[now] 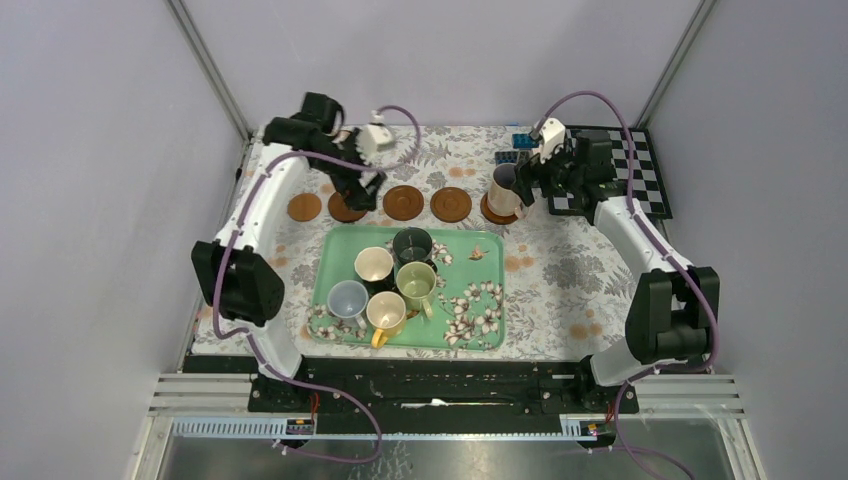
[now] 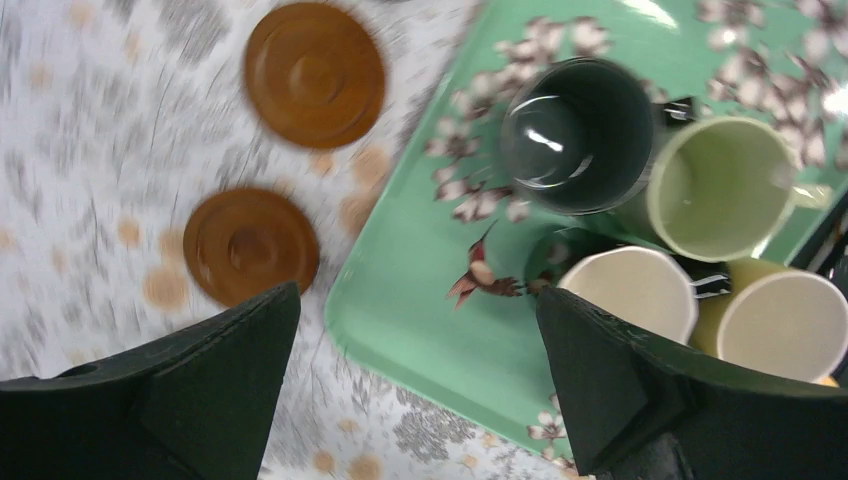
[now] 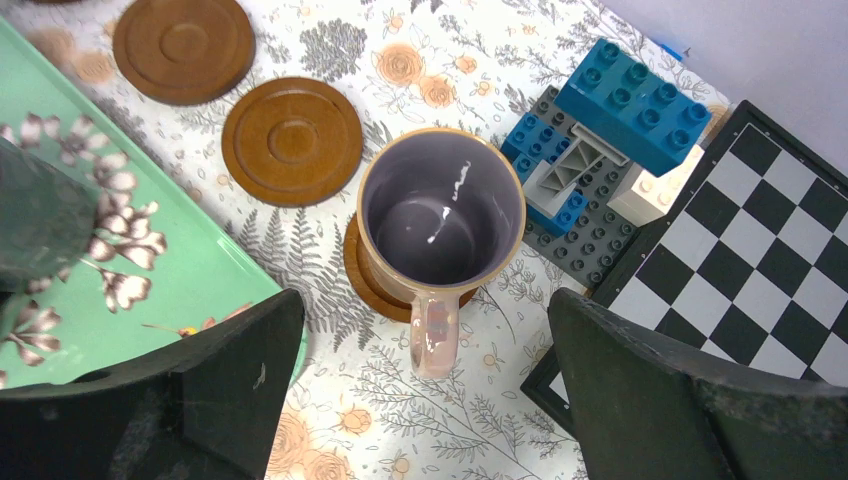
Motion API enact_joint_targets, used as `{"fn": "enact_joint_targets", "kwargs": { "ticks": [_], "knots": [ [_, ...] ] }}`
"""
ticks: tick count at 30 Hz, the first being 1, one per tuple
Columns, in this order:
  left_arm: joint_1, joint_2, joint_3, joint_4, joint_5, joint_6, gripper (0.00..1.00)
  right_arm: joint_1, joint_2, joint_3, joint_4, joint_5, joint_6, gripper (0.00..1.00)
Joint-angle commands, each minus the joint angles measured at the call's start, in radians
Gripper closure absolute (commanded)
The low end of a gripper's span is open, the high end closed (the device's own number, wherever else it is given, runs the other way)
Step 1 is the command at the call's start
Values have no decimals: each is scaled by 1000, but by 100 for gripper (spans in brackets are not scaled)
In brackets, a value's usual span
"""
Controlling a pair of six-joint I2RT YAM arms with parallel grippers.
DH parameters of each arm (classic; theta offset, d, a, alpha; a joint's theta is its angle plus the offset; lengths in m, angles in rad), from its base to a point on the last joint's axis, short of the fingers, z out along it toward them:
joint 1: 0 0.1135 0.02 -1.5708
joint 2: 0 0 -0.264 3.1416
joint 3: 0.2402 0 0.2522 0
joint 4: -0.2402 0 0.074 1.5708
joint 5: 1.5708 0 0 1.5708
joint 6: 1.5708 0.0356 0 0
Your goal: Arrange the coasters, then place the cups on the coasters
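Standing upright on the rightmost coaster (image 1: 492,213), the pinkish-beige cup (image 1: 505,188) with its purple inside sits in the upper right of the top view. In the right wrist view its handle points toward the bottom of the frame. The right hand (image 3: 425,300) is released: its two dark fingers (image 3: 230,380) are spread wide at either side of the lower frame, clear of the cup.

Left of that coaster, four bare coasters (image 1: 451,204) run in a row across the floral surface (image 1: 570,280). The left hand (image 1: 365,185) is over the second from the left. It is also released, with nothing between its fingers in its own wrist view.

Below the row lies a green floral tray (image 1: 462,262) in the middle of the frame. It holds five cups bunched at its left half:
- the dark green cup (image 1: 412,244)
- the cream cup (image 1: 373,264)
- the olive cup (image 1: 416,282)
- the pale blue cup (image 1: 347,298)
- the yellow cup (image 1: 386,312)

Just beside the pinkish cup, toward the upper right of the right wrist view, are blue and grey building blocks (image 3: 620,110). A checkered board (image 3: 760,250) lies next to them.
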Motion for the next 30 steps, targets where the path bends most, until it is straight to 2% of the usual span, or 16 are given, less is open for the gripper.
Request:
{"fn": "enact_joint_targets", "kwargs": {
  "ticks": [1,9,13,19,24,30],
  "knots": [
    [-168,-125,-26,-87,36,261,2,-3,-62,60,-23,5,115,0],
    [-554,-183,-183,-173,-49,558,16,-3,-90,98,-42,80,195,0],
    [-678,-226,-277,-183,-116,639,25,-4,-118,93,-42,106,190,0],
    [-693,-351,-359,-307,-209,732,34,-3,-138,38,-41,89,216,0],
    [-693,-521,-495,-315,-274,745,43,-3,-163,14,-33,84,223,0],
    [-688,-625,-628,-316,-302,711,53,-3,-159,15,-42,79,217,0]
  ]
}}
